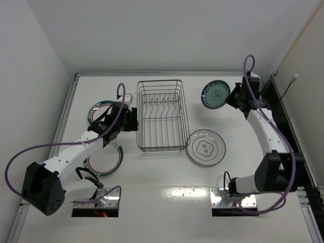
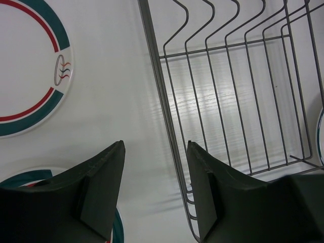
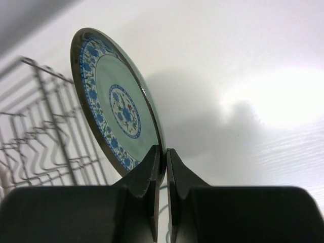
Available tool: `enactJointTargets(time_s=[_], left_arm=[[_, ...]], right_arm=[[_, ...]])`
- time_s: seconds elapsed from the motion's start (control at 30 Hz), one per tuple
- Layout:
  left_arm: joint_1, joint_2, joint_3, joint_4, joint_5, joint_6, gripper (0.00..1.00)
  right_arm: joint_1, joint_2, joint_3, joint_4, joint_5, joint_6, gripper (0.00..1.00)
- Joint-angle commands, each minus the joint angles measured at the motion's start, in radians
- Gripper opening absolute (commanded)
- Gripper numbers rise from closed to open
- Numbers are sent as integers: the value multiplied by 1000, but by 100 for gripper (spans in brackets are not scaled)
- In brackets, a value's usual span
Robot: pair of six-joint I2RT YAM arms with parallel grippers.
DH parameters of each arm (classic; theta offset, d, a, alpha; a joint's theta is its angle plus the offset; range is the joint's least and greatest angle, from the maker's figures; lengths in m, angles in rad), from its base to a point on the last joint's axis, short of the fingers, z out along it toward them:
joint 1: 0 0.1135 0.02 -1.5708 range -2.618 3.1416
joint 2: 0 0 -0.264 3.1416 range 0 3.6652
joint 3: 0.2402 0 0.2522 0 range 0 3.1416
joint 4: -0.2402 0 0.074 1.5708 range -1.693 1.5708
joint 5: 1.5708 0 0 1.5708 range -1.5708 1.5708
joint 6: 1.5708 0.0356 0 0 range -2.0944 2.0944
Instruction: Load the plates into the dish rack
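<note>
Right gripper [image 3: 163,153] is clamped shut on the rim of the blue-patterned plate [image 3: 114,96]: two flat dark fingers pinching the glossy edge at its lower side. It's a glazed ceramic round with a pale green-white face, a busy blue floral band round the border and a small blue medallion in the centre. In the wrist view it stands tilted up on edge and throws a soft shadow on the white table [image 1: 167,182]. From above it sits just off the far right corner of the dish rack [image 1: 160,114], not in it.

The rack is thin dark metal wire, rectangular, with a row of kinked upright prongs down the middle and nothing between them.

Left gripper [image 2: 155,152] has its jaws apart, holding nothing. Its chunky matte black fingers [image 2: 104,187] straddle the rack's left side wire, which runs closer to the right-hand finger. Can't tell if it actually touches.

Other plates all lie flat on the table:
- grey-rimmed plate [image 1: 206,147], white and shiny, just beside the rack's near right corner
- far ringed plate [image 1: 98,109], white with broken green and red arcs round the rim, left of the rack, partly under the left arm
- near ringed plate [image 1: 107,163], same pattern, closer to the arm bases
</note>
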Motion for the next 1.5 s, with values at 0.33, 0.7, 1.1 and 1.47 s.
enactJointTargets(time_s=[0.33,0.7,1.1,1.47], left_arm=[[6,-1,4,37,1,3,49],[6,-1,4,37,12,3,49],[6,8,4,37,12,3,49],[6,18,4,37,12,3,49]], right_arm=[[444,10,266,-58,636,-2,0],[631,302,497,-228,866,46,0],[711,481,564,-303,923,79,0],[762,580,713,-420,863,79,8]])
